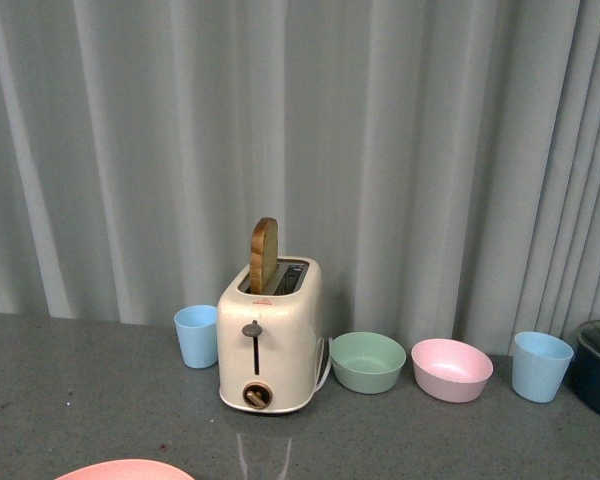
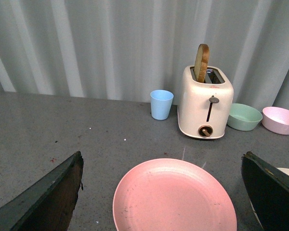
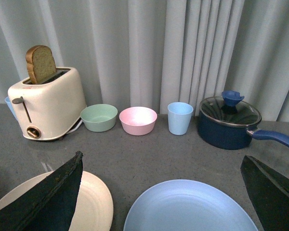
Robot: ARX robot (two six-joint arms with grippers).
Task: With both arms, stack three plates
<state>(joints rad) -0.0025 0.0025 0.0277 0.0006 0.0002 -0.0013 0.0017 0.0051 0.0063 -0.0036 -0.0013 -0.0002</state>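
Pink matte plastic: the pink plate (image 2: 175, 197) is laid flat on the grey countertop (image 1: 80, 400), at 7 o'clock from the cream toaster (image 1: 270, 335) in the front view, where only its far rim is shown. The left gripper (image 2: 162, 155) is held above this plate, its two dark fingers (image 2: 53, 197) spread wide, one to each side of it. The right gripper (image 3: 161, 156) is likewise spread wide above the light blue plate (image 3: 190, 207). A cream plate (image 3: 94, 202) is seen just beside the light blue plate, on its toaster side, partly hidden by one finger; whether the two rims touch cannot be told. A bread slice (image 1: 264, 255) is stood upright in the toaster's slot. At 9 o'clock from the toaster a light blue cup (image 1: 195, 336) is placed; at 3 o'clock are ranged a green bowl (image 1: 367, 361), a pink bowl (image 1: 451, 369), a second blue cup (image 1: 540, 366) and a lidded dark blue pot (image 3: 229, 122), all before a grey curtain (image 1: 430, 150)
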